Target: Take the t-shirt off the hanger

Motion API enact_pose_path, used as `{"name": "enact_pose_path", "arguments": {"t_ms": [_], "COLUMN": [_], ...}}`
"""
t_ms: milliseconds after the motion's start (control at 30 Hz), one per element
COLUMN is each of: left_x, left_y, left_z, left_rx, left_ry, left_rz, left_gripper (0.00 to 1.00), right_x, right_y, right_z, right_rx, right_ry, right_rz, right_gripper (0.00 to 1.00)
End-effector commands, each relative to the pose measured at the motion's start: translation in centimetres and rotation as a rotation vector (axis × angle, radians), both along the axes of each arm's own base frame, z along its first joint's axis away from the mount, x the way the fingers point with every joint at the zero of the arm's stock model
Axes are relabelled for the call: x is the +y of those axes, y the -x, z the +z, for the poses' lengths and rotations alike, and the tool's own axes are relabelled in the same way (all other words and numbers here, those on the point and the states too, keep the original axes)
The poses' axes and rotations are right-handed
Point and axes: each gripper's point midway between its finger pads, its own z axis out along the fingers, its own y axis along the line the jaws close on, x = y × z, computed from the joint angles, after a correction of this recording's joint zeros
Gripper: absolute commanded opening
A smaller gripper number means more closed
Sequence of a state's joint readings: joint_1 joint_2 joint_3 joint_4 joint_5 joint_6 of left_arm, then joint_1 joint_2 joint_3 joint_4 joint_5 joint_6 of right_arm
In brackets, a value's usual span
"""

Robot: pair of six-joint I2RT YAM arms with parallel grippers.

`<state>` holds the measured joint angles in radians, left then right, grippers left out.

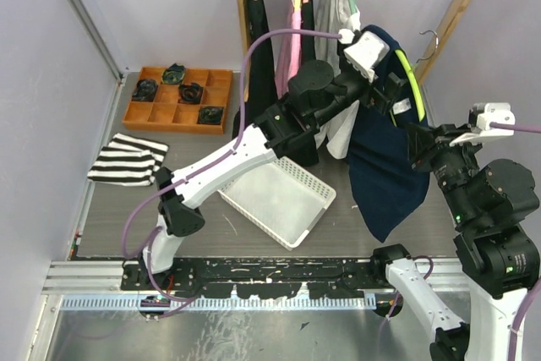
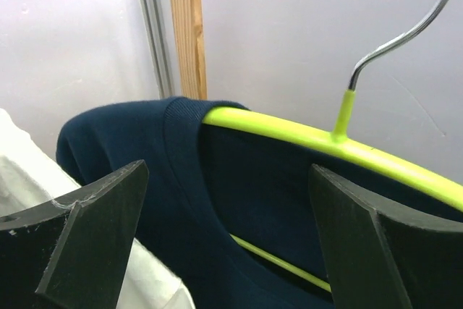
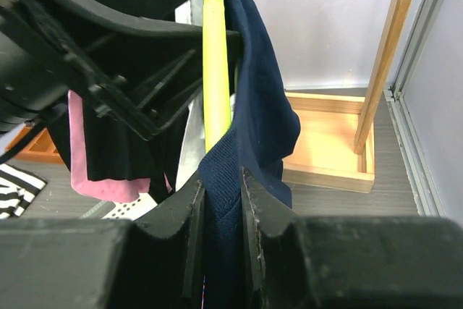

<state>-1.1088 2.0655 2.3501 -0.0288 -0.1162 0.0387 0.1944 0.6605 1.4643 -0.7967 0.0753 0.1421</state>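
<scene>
Right now the navy t-shirt (image 1: 385, 175) hangs on a lime-green hanger (image 1: 412, 82), at about 3 o'clock from the white basket (image 1: 279, 199) on the table (image 1: 211, 234). The hanger's hook is off the rail.

The right gripper (image 3: 223, 200) pinches a fold of the navy cloth between its fingers (image 3: 257, 200), at 6 o'clock from the green hanger arm. The left gripper (image 2: 231, 236) has its fingers (image 2: 94, 229) spread wide, one on each side of the collar. They touch nothing.

In the left wrist view the green arm is bare at 3 o'clock from the collar, but its end is still in the cloth.

I think the step in hand is peeling the shirt off the hanger, and it is partly done. Next, the left fingers likely need to close on the hanger to hold it steady. Then the right one can pull the cloth down and away. The soft cloth may catch on the hanger's tip, so a slow pull seems best.
</scene>
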Motion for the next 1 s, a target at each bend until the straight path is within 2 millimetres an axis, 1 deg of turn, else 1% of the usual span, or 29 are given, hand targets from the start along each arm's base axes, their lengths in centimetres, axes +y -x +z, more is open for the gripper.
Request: {"name": "enact_pose_path", "arguments": {"t_ms": [0,100,300,400,533,600,667,800,900,933,967], "left_x": [0.1,0.4,1.1,1.1,1.1,1.1,1.0,0.8,0.6,0.5,0.5], "left_y": [-0.9,-1.4,-1.3,-1.6,-2.0,-2.1,-2.0,-1.7,-1.6,-1.4,-1.1], "left_z": [0.9,0.4,0.5,0.1,0.1,0.3,0.6,1.1,1.1,1.2,1.3], "left_rx": [-0.042,-0.044,-0.066,-0.072,-0.084,-0.089,-0.095,-0.105,-0.103,-0.105,-0.106], "left_ry": [0.024,0.018,0.026,0.013,0.005,0.009,0.016,0.01,-0.006,-0.01,-0.016], "left_rz": [0.082,0.113,0.128,0.142,0.166,0.169,0.162,0.142,0.127,0.117,0.102], "left_gripper": [0.99,0.97,0.92,0.88,0.77,0.68,0.51,0.25,0.04,0.0,0.0], "right_x": [-0.1,-0.1,-0.2,-0.2,-0.1,0.0,0.0,0.0,0.0,0.0,0.0], "right_y": [1.8,2.2,2.6,2.9,3.1,3.1,3.0,2.9,2.9,2.9,2.7], "right_z": [4.9,5.0,5.0,5.1,5.1,5.1,4.9,4.8,4.9,4.9,4.9], "right_rx": [-0.178,-0.186,-0.185,-0.19,-0.192,-0.189,-0.184,-0.181,-0.181,-0.182,-0.181], "right_ry": [-0.037,-0.04,-0.036,-0.036,-0.038,-0.039,-0.038,-0.039,-0.039,-0.039,-0.04], "right_rz": [0.016,0.018,0.018,0.018,0.027,0.03,0.031,0.032,0.032,0.032,0.031], "right_gripper": [0.01,0.01,0.01,0.0,0.01,0.0,0.01,0.01,0.01,0.01,0.01]}}
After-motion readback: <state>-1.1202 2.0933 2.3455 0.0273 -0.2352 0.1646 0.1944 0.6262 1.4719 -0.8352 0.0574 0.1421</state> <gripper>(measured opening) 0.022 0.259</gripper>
